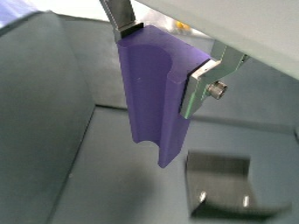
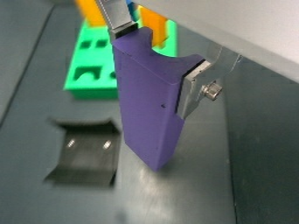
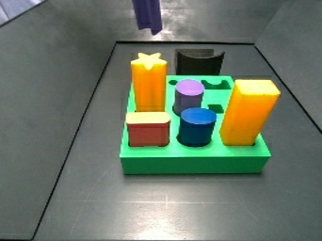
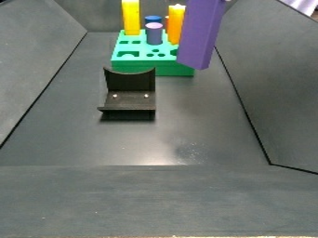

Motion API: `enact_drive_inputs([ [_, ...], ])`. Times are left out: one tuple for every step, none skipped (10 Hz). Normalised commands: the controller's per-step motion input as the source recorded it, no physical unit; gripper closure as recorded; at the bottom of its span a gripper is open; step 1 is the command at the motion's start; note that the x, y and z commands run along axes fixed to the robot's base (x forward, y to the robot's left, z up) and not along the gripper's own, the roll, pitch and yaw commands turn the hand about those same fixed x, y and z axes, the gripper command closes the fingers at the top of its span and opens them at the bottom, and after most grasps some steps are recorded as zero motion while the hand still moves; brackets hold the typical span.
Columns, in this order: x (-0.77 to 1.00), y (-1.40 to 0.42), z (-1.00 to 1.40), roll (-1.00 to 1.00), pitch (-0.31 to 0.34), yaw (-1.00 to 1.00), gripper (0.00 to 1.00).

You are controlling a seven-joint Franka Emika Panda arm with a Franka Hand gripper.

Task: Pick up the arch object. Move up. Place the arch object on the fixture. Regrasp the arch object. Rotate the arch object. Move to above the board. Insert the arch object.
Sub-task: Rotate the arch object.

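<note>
The purple arch object point(image 1: 155, 96) hangs upright in the air, held at its notched upper end between my gripper's point(image 1: 163, 61) silver fingers. Both wrist views show the grip point(image 2: 158, 54) on the arch point(image 2: 149, 105). The dark fixture point(image 1: 228, 184) stands on the floor below and to one side of the arch, and shows too in a wrist view point(image 2: 84, 153). In both side views the arch point(image 3: 147, 14) point(image 4: 203, 33) hangs high above the floor. The gripper itself is cut off above both side views.
The green board point(image 3: 250, 160) carries a yellow star post point(image 3: 149, 80), a tall yellow block point(image 3: 249, 111), a purple cylinder point(image 3: 189, 94), a blue cylinder point(image 3: 195, 125) and a red block point(image 3: 149, 129). The fixture point(image 3: 199, 61) stands behind it. Dark sloping walls point(image 3: 56, 104) enclose the floor.
</note>
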Motion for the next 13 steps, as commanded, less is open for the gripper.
enact_drive_inputs([
  [0.03, 0.01, 0.03, -0.74, 0.494, -0.74, 1.00],
  [0.07, 0.02, 0.03, -0.46, 0.390, -0.40, 1.00],
  [0.08, 0.01, 0.00, -0.25, 0.263, -0.19, 1.00],
  [0.05, 0.02, 0.00, -0.03, 0.029, -1.00, 1.00],
  [0.02, 0.02, 0.02, -0.02, 0.021, -1.00, 1.00],
  [0.01, 0.02, 0.02, -0.03, 0.022, -1.00, 1.00],
  [0.01, 0.02, 0.01, -0.03, 0.023, -1.00, 1.00],
  [0.01, 0.02, 0.01, -0.03, 0.025, -1.00, 1.00],
  [0.01, 0.02, 0.01, -0.03, 0.027, -1.00, 1.00],
  [0.01, 0.02, 0.01, -0.03, 0.028, -1.00, 1.00],
  [0.01, 0.02, 0.01, -0.03, 0.030, -1.00, 1.00],
  [0.01, 0.02, 0.01, -0.04, 0.032, -1.00, 1.00],
  [0.01, 0.02, 0.01, -0.04, 0.034, -1.00, 1.00],
])
